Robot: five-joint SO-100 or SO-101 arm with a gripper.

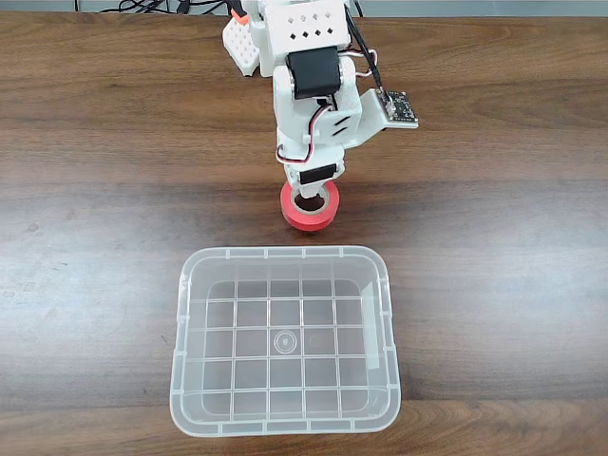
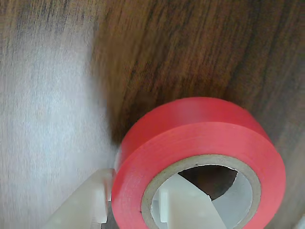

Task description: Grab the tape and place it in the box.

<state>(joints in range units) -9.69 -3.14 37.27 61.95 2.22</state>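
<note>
The red tape [image 1: 309, 217] lies on the wooden table just beyond the far rim of the box [image 1: 285, 255], a clear plastic bin with a grid bottom. My white gripper [image 1: 310, 193] comes straight down onto the roll. In the wrist view the tape [image 2: 200, 138] takes up the lower right. One white finger [image 2: 188, 207] sits inside its beige core and the other finger [image 2: 88, 202] presses against its outer left side. The gripper [image 2: 133, 210] is shut on the roll's wall. The roll's underside is hidden, so I cannot tell whether it rests on the table.
The box's interior holds nothing. Bare dark wood table [image 1: 104, 190] stretches to the left and right of the arm. Cables [image 1: 152, 6] lie along the table's far edge behind the arm's base.
</note>
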